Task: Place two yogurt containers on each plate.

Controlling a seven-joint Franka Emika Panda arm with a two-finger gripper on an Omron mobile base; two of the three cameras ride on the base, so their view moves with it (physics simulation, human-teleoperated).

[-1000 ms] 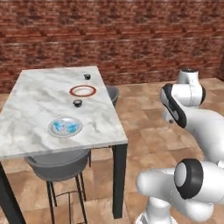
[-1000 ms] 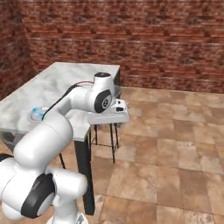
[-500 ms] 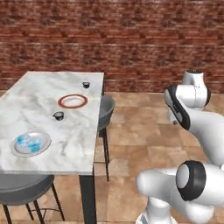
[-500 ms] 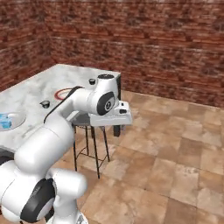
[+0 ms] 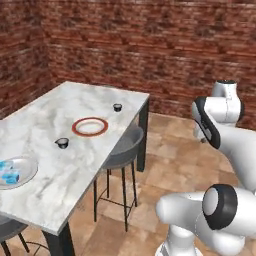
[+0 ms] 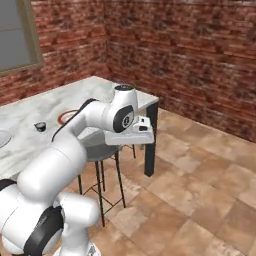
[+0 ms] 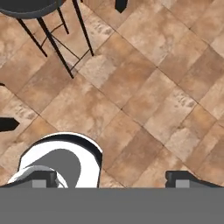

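You have the gripper (image 6: 145, 131) held out over the tiled floor (image 7: 144, 87), beside the table (image 5: 75, 165) rather than above it, so nothing is within reach. Its fingertips (image 7: 183, 178) stand wide apart, empty. On the table, the grey plate (image 5: 25, 175) near the close end already carries the two light blue yogurt containers (image 5: 7, 175), so that half looks done. The red-rimmed plate (image 5: 90, 126) lies bare mid-table, with one dark yogurt container (image 5: 62, 143) just before it and the other (image 5: 117, 107) just beyond, both on the marble. A stool (image 5: 125, 145) tucks under the table edge. No labels or writing are legible on anything.
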